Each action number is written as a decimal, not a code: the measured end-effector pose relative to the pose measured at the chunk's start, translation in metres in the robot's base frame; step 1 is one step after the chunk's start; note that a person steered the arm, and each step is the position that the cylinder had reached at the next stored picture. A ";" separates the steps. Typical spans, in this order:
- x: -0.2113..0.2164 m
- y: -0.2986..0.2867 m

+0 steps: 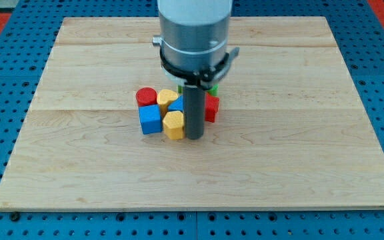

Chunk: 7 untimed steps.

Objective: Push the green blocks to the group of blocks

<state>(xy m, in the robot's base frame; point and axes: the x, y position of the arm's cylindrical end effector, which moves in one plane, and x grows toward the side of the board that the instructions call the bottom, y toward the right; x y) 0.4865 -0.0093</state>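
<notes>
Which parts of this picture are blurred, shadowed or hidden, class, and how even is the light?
Camera view: light is even and soft, with only faint shadows beside the block cluster; the wooden board is sharp; the arm's grey housing is cut off at the top and hides most of the green block; my tip shows clearly beside the yellow block.
</notes>
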 end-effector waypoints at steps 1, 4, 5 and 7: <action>-0.010 0.027; -0.078 0.030; -0.064 0.019; -0.141 0.039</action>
<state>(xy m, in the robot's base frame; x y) 0.3458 0.0300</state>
